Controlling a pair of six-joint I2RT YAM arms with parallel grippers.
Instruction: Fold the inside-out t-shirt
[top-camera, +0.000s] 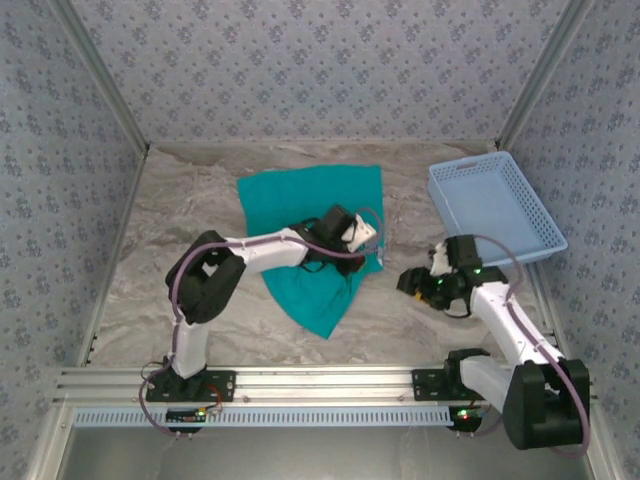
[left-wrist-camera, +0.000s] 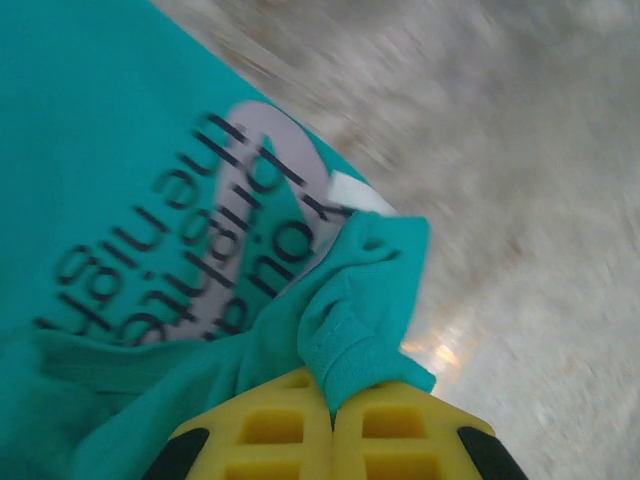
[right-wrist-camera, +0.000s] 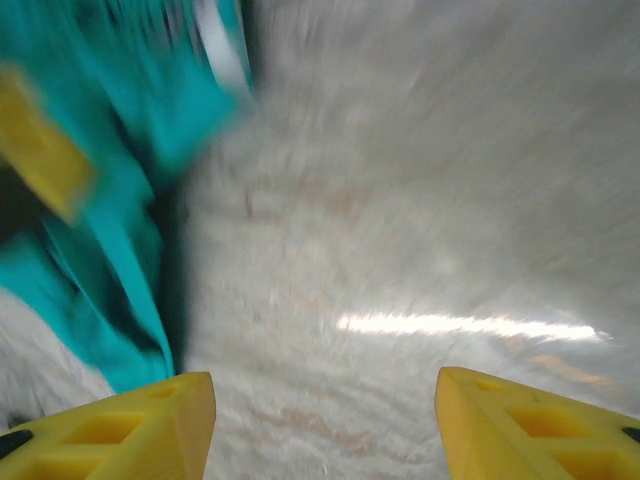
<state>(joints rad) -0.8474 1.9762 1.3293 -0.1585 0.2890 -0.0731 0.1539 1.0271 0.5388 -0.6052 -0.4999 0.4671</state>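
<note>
The inside-out t-shirt (top-camera: 300, 205) lies partly folded in the middle of the table, teal, with a point of cloth trailing toward the near edge. My left gripper (top-camera: 372, 250) reaches across it to its right edge. In the left wrist view the yellow fingers (left-wrist-camera: 270, 430) are pressed together on a bunched fold of the t-shirt (left-wrist-camera: 360, 320), beside a grey printed label (left-wrist-camera: 200, 230) and a small white tag (left-wrist-camera: 356, 192). My right gripper (top-camera: 408, 282) hovers just right of the shirt, open over bare table (right-wrist-camera: 325, 430), with the t-shirt (right-wrist-camera: 110, 210) at its left.
A light blue mesh basket (top-camera: 495, 205) sits at the back right, behind the right arm. Patterned walls close in the table on three sides. Bare marbled tabletop (top-camera: 160, 250) lies left of the shirt and in front of it.
</note>
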